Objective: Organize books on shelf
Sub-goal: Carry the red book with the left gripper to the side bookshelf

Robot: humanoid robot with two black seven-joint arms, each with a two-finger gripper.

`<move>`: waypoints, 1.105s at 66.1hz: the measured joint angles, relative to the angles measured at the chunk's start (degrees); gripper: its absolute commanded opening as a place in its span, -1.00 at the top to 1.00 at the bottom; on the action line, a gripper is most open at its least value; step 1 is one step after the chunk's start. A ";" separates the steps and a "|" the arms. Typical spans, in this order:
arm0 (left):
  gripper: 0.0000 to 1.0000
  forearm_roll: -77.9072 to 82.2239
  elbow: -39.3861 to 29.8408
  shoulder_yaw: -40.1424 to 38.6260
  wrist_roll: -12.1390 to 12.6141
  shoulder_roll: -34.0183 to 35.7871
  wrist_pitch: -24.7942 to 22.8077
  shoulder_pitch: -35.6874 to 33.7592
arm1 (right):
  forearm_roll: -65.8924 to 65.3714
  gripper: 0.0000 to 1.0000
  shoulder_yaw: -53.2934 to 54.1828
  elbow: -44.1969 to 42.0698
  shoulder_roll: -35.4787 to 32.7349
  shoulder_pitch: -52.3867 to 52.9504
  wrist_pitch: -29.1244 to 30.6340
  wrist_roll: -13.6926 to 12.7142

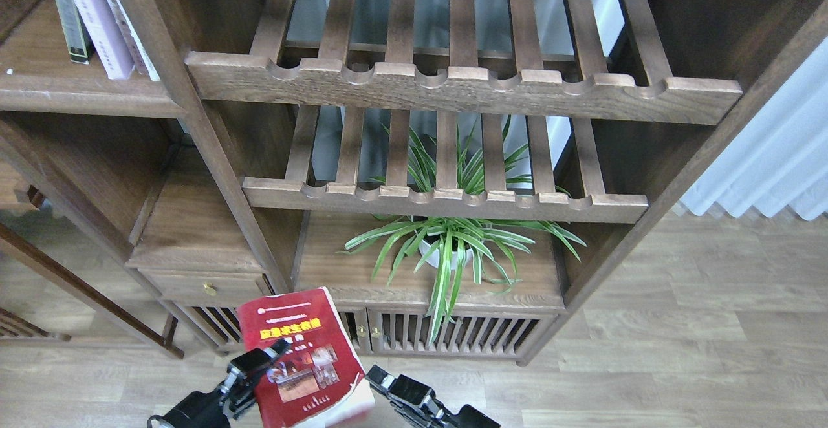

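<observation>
The red book (301,357) sits low, below the potted plant (446,247), only the left gripper clamped on it. Expect a light, floppy paperback; grip near the spine.

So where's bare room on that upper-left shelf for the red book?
The shelf is bare left of the standing books, out to the picture edge, and along its front edge. Its right end, against the post, is crowded. The left pincer holds the red book low, before the cabinet.
</observation>
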 measured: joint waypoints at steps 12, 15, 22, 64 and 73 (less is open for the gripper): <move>0.90 0.84 -5.71 -8.86 0.72 8.05 -0.01 2.15 | -0.05 -1.00 0.48 -0.64 0.01 0.32 -0.01 0.01; 0.90 1.04 -7.55 -12.00 0.98 10.62 -0.01 3.17 | -0.06 -1.00 0.46 -1.00 0.01 0.32 -0.01 0.01; 0.90 1.21 -12.62 -19.23 1.22 16.42 -0.01 5.97 | -0.07 -1.00 0.29 -2.09 0.01 0.39 -0.02 0.00; 0.89 9.62 -17.29 -52.96 6.23 32.99 -0.02 -2.52 | -0.13 -1.00 0.04 -4.70 0.00 0.80 -0.02 -0.09; 0.89 17.57 -14.09 -52.84 7.61 33.56 -0.02 -12.08 | -0.09 -1.00 0.00 -4.70 0.01 0.75 -0.02 -0.09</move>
